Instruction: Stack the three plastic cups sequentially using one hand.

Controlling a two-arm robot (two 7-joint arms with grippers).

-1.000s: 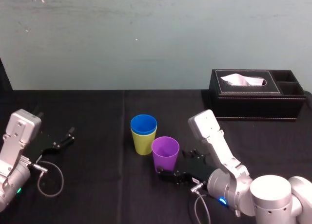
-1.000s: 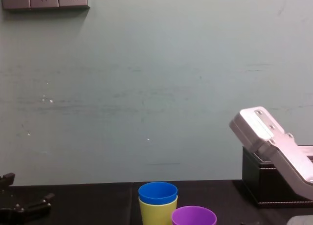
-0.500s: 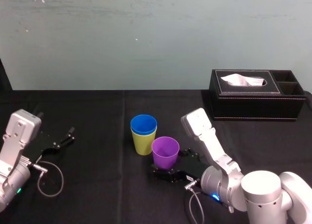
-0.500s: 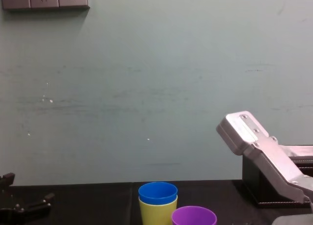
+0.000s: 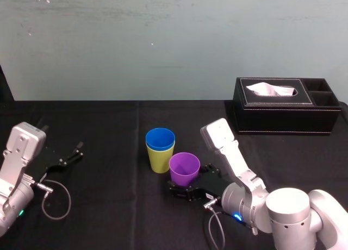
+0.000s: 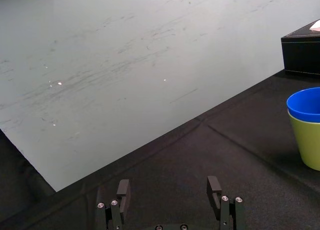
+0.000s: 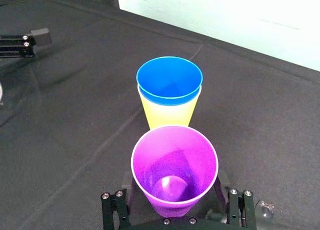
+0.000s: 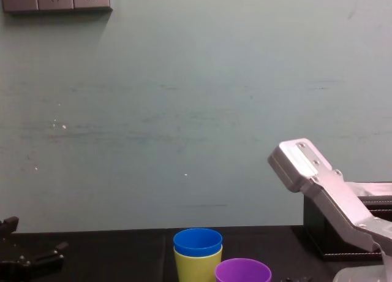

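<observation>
Head view: black cloth-covered table (image 5: 109,130) against a scuffed pale green wall (image 5: 163,43) (black leather tissue box (image 5: 287,106) back right). Blue plastic cup (image 5: 160,138) sits nested in the yellow-green plastic cup (image 5: 159,161); the purple plastic cup (image 5: 184,170) stands just beside them, with the right gripper (image 5: 184,191) spread either side of its base. Far left, the left gripper (image 6: 169,186) is parked, fingers apart.

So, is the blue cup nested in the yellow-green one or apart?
Nested: the blue cup shows only its rim above the yellow-green cup; the right gripper straddles the purple cup.
</observation>
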